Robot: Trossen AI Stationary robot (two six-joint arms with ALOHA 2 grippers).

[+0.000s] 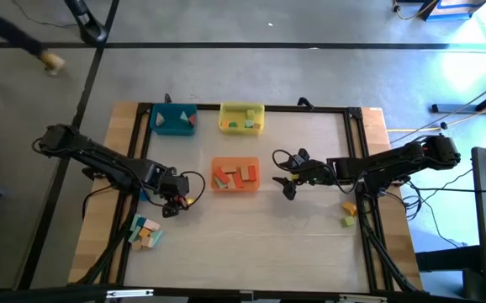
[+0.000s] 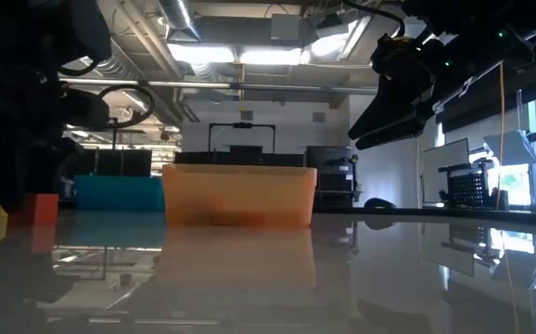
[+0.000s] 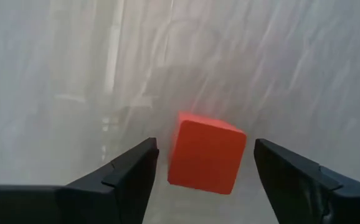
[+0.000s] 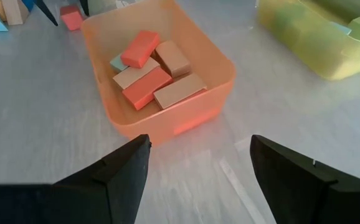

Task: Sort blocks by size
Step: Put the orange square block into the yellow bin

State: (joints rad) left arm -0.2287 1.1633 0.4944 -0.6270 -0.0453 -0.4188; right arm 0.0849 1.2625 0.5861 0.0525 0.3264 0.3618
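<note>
Down on the table, a red cube [image 3: 206, 154] sits between the wide-spread fingers of the left gripper [image 3: 205, 180], untouched, just left of the orange tray [image 4: 186, 106]. That tray holds red and natural-wood rectangular blocks [image 4: 152, 71]. Just right of the tray, the right gripper [image 1: 287, 183] hangs with fingers wide and empty.

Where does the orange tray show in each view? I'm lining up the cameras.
High view: orange tray mid-table, between the grippers.
Low view: centre, beside the blue tray.
Left wrist view: not in it.
Right wrist view: upper middle, blocks inside.
Shared landmark: the yellow tray, also in the right wrist view.
</note>
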